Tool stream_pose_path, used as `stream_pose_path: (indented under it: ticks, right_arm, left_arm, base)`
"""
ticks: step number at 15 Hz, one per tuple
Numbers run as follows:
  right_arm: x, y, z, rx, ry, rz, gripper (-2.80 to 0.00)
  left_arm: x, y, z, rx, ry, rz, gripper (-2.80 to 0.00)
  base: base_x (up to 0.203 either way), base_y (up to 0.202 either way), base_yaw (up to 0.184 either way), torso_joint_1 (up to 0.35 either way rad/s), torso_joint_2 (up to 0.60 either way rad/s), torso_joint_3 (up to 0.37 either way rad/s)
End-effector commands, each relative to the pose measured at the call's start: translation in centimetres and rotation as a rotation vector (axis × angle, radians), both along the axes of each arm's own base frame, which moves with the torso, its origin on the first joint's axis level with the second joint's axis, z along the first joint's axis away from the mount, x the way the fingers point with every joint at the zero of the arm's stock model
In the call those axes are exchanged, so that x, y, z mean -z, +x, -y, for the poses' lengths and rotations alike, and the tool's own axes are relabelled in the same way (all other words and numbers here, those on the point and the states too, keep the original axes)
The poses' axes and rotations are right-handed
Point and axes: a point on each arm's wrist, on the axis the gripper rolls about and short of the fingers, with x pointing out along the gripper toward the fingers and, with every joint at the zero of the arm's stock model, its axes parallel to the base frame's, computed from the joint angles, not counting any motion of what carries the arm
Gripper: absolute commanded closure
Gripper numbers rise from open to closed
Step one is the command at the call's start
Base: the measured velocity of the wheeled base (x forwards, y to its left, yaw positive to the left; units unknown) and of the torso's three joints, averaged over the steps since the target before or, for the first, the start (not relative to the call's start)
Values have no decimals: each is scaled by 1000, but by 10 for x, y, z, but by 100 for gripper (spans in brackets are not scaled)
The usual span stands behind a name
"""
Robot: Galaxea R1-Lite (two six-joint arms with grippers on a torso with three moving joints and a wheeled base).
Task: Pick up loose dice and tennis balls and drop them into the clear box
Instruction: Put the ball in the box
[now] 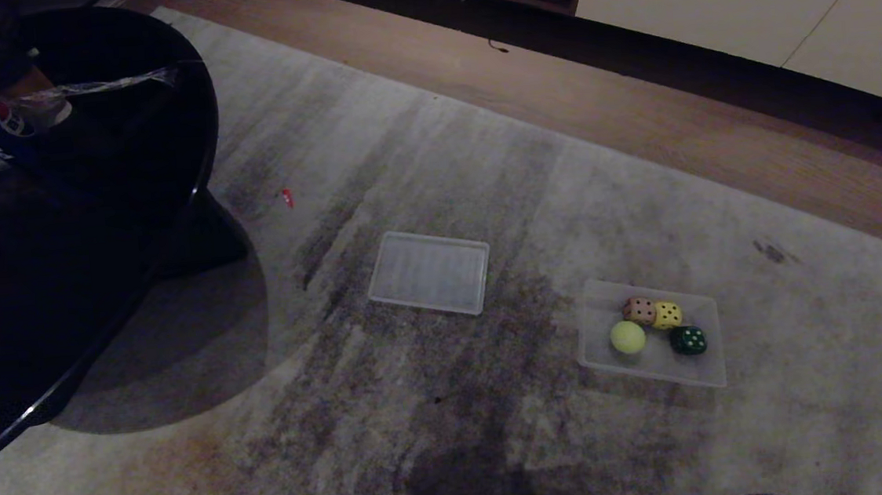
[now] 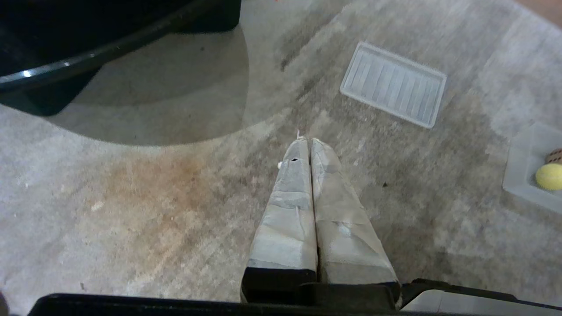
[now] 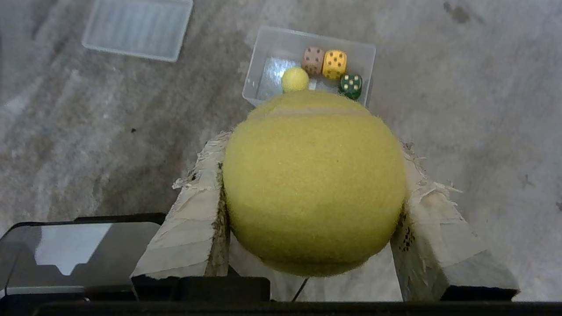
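Head view, left to right: the ribbed lid [image 1: 429, 271] lies on the rug [image 1: 422, 406], then the clear box [image 1: 707, 372] – holding one tennis ball [image 1: 627, 337] and three dice [image 1: 667, 315]. My left fingers [image 2: 306, 139] are pressed together; my right fingers [image 3: 197, 206] clamp the second tennis ball [image 3: 314, 184], short of the box.

Clear box [image 1: 709, 374] on rug: tan, yellow, green dice, tennis ball [image 1: 627, 337]; second ball [image 3: 314, 184] tool-held.
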Motion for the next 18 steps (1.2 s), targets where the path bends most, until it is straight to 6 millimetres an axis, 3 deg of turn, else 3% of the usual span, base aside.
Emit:
stream_pose_path:
  ticks: [1,18]
  right_arm:
    - [0,0,0,-1,1,-1,0]
    - [0,0,0,-1,1,-1,0]
  left_arm:
    - [0,0,0,-1,-1,-3,0]
    - [0,0,0,-1,-1,-3,0]
  base:
    - [0,0,0,2,7,-198]
    - [0,0,0,3,4,-196]
